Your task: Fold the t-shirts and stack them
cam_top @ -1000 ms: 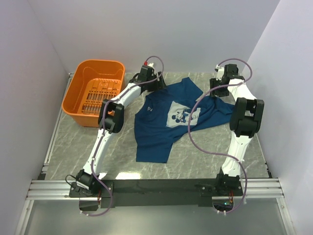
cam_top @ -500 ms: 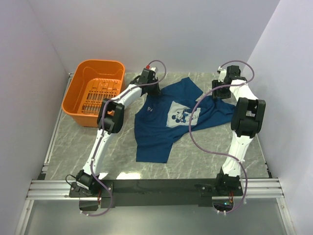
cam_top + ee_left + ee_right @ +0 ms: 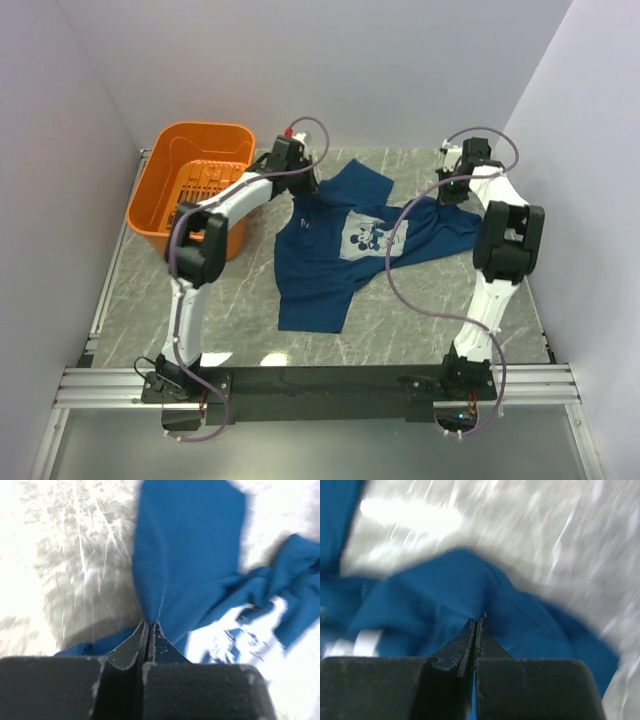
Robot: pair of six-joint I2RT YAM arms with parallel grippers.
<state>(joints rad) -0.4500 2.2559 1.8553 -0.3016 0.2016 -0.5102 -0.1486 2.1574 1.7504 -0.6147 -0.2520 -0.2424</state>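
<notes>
Top external view gives you the navy t-shirt [image 3: 335,262] at frame centre, its upper corners hidden beneath the wrists. Blurred wrist views show left gripper [image 3: 148,626] and right gripper [image 3: 477,623] clamped on its cloth.

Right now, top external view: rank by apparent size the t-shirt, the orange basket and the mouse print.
1. navy t-shirt, spread out though rumpled
2. orange basket, close behind; the gap between these two is not sure
3. mouse print, clearly smallest
</notes>
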